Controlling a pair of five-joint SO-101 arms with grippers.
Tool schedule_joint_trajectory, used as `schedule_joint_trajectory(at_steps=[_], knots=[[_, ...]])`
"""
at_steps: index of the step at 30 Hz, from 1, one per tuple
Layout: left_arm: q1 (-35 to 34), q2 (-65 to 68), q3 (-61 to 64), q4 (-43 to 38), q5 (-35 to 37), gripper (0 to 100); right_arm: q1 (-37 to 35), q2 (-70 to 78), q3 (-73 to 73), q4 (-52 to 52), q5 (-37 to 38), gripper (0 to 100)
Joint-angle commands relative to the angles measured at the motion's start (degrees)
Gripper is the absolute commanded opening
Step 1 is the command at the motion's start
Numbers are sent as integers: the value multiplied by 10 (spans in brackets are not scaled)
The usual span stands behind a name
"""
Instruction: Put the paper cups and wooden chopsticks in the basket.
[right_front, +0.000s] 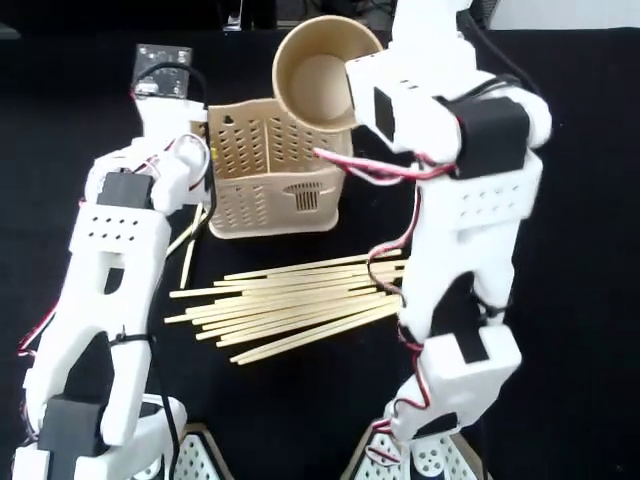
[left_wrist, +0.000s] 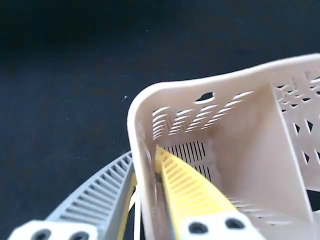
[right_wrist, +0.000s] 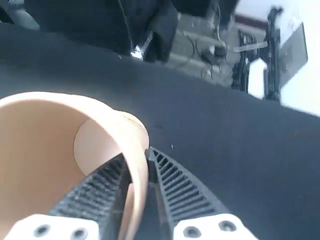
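The basket (right_front: 250, 205) sits far-centre on the table (right_front: 570, 300), with the left gripper (left_wrist: 145, 152) clamped on its left wall, one finger inside. The right gripper (right_wrist: 136, 155) pinches the paper cup (right_front: 315, 75) by its rim, tilted above the basket's right side. The chopsticks (right_front: 290, 300) lie piled just near of the basket.

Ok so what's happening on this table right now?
Two robot arms are packing a basket. The left gripper clamps the basket's wall, one finger inside and one outside, seemingly to steady it. The right gripper holds a paper cup by its rim, tilted, in the air above the basket. The wooden chopsticks lie in a loose pile on the black table in front of the basket, not yet picked up.
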Motion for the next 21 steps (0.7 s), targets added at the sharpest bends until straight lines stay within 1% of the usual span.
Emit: schedule_joint_trajectory(at_steps=[1,8,10,15,21], knots=[[17,-4,0,3,3,73,-17,-58,16,4,-6,11],[14,-4,0,4,3,73,-17,-98,159,-5,-4,11],[14,-4,0,5,3,73,-15,-102,196,-28,-4,11],[19,-4,-1,21,3,73,16,-106,295,-104,-2,11],[18,-4,-1,21,3,73,21,-107,385,-168,-3,11]])
